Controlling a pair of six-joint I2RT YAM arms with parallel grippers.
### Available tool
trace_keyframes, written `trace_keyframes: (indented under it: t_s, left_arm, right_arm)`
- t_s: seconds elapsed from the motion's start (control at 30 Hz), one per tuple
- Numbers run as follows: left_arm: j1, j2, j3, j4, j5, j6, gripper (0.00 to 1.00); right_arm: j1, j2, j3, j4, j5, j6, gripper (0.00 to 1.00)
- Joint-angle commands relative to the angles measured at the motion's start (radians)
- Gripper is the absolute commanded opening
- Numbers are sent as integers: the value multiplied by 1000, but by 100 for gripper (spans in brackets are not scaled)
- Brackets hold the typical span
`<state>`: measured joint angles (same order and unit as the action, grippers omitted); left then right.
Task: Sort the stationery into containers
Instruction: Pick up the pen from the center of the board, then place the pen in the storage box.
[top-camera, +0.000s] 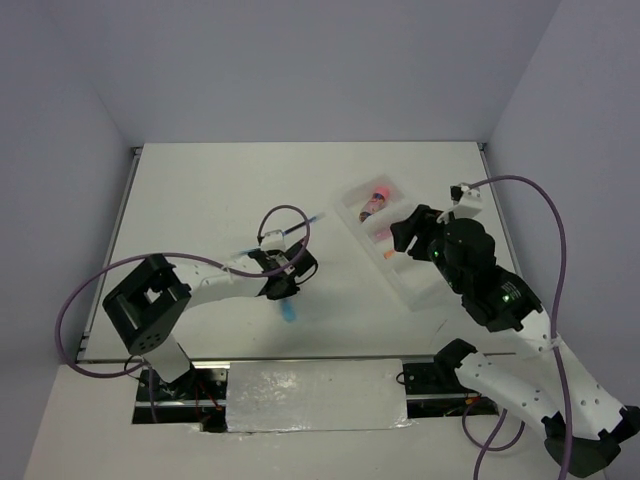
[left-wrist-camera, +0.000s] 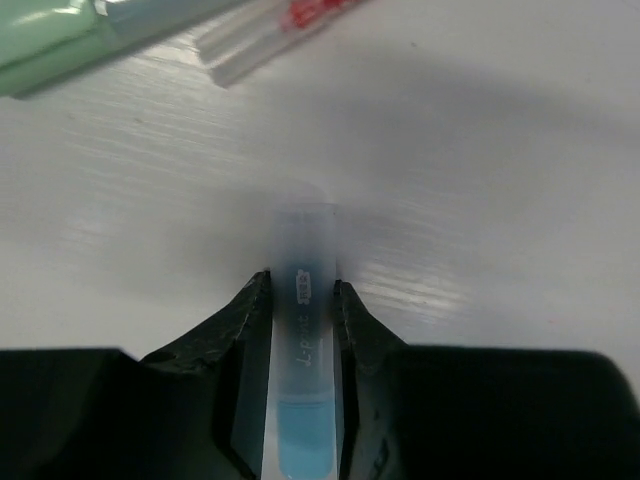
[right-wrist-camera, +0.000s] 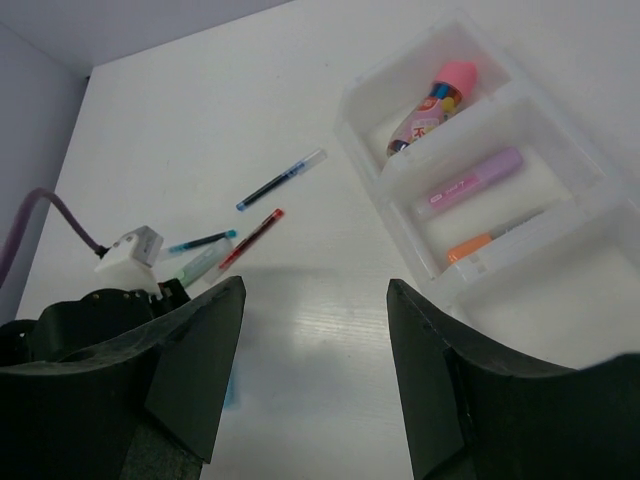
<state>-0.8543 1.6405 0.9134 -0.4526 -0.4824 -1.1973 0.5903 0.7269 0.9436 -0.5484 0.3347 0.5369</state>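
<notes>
My left gripper is down at the table, shut on a short blue pastel stick that lies between its jaws. My right gripper is open and empty, over the near end of the white three-compartment tray. The far compartment holds the pink stubby cylinder. A purple stick and an orange stick lie in what seems the middle compartment. The near compartment is partly hidden.
Loose on the table beyond my left gripper lie a dark-blue pen, a red pen, a teal pen and a green stick. Grey walls enclose the table.
</notes>
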Motion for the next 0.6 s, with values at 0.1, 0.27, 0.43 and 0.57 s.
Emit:
trace_keyframes:
  t_s: [0.1,0.27,0.43,0.57]
  left_arm:
    - [-90,-1,126,152,154,243,0]
    - [-103,91,404,233,240,618,0]
    - [-100,249,704,262,294,885,0]
    - [-77,396,933,258,341,979,6]
  right_arm:
    - [6,-93,50,-61,30,-43,67]
    - [3,-118,41,-111,29,-63,67]
    - [5,-150,46,-154,6,-81,67]
    - [5,-172,61,-195,10,-98,68]
